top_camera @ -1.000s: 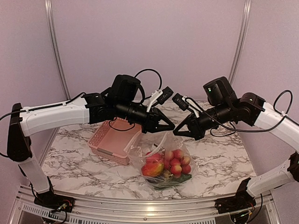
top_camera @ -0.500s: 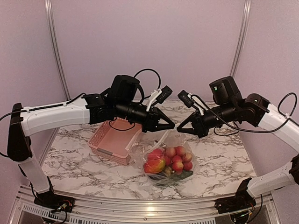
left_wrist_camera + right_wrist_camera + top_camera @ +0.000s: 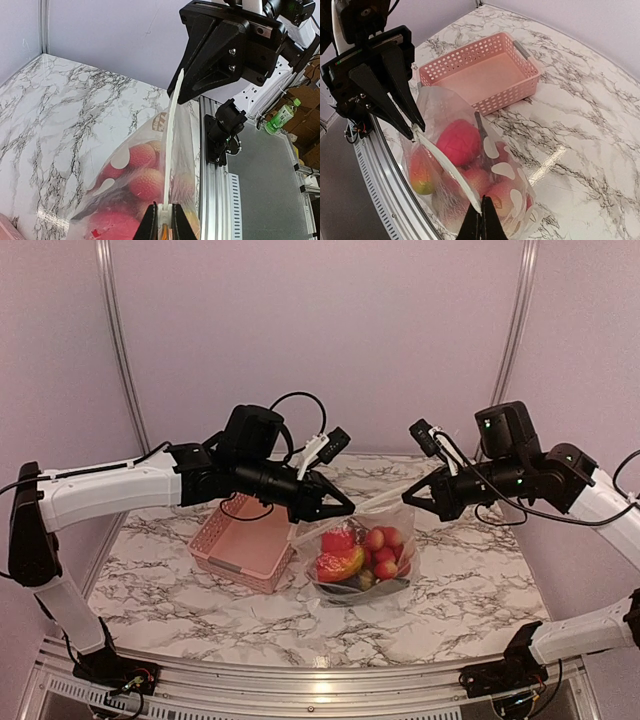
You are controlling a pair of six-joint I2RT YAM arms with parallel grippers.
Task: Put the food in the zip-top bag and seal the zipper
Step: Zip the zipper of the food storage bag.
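Above table (image 3: 200,590), L fingers (image 3: 326,503), R fingers (image 3: 426,502) pinch zipper (image 3: 170,145) (food (image 3: 340,562) bagged).

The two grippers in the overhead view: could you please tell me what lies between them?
The zipper spans from left gripper to right gripper; the left wrist view shows it plainly.

Nothing legible appears in any view: no word, number or brand can be made out. The zip-top bag (image 3: 120,165) carries a small brownish printed mark (image 3: 160,121) just below its mouth edge in the left wrist view, and a similar mark shows low on the bag in the right wrist view, but both are too blurred to read. A green bottle (image 3: 280,116) at the right of the left wrist view has a label, too small to read.
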